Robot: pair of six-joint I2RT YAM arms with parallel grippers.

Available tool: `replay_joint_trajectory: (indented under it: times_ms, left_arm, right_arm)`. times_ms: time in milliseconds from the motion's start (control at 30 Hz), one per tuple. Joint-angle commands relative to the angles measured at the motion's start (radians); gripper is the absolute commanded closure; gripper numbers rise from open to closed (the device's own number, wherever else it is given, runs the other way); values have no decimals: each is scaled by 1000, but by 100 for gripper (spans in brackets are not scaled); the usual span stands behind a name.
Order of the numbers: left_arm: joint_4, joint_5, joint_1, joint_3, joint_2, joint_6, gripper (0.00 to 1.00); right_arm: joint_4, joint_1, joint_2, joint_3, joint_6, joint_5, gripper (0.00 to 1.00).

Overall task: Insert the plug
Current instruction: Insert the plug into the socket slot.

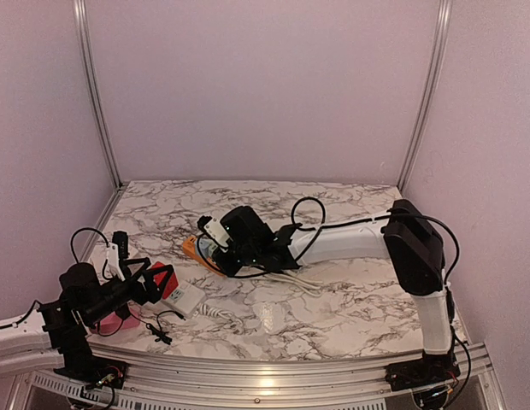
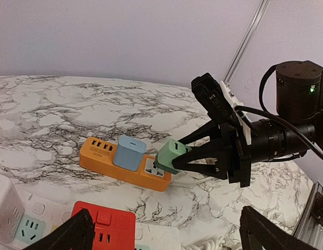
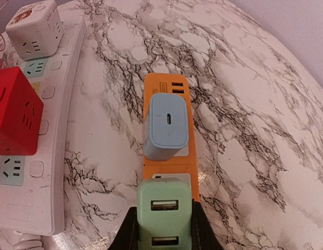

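An orange power strip [image 3: 166,86] lies on the marble table, also in the left wrist view [image 2: 101,154] and the top view [image 1: 190,248]. A blue charger [image 3: 165,126] is plugged into its middle socket. My right gripper [image 3: 164,226] is shut on a green USB plug [image 3: 164,211]. It holds the plug tilted over the strip's end socket [image 2: 151,167], at or just above it. The socket still partly shows. In the left wrist view the plug [image 2: 171,155] sits between the right gripper's black fingers [image 2: 203,169]. My left gripper [image 2: 166,239] is open and empty, near the table's front left.
A long white power strip [image 3: 47,120] lies left of the orange one, carrying a red cube adapter [image 3: 13,112] and a white cube adapter [image 3: 35,23]. White cables [image 1: 291,280] trail under the right arm. Walls and aluminium posts [image 1: 98,102] enclose the table.
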Motion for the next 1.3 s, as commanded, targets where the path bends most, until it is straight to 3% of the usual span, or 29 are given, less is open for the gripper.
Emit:
replay_joint_trajectory:
  times_ms: [0,833,1267]
  left_arm:
    - [48,-12,5,-6,3,13,1]
    - [68,-11,12,-8,28,14,1]
    - [76,-2,16,-7,39,14,1]
  right_arm:
    - [19,-2,16,49,-18,16,100]
    - [-11,-15,85,91,-72,-24,100]
    - [-210,-64,197,230,-65,-133,100]
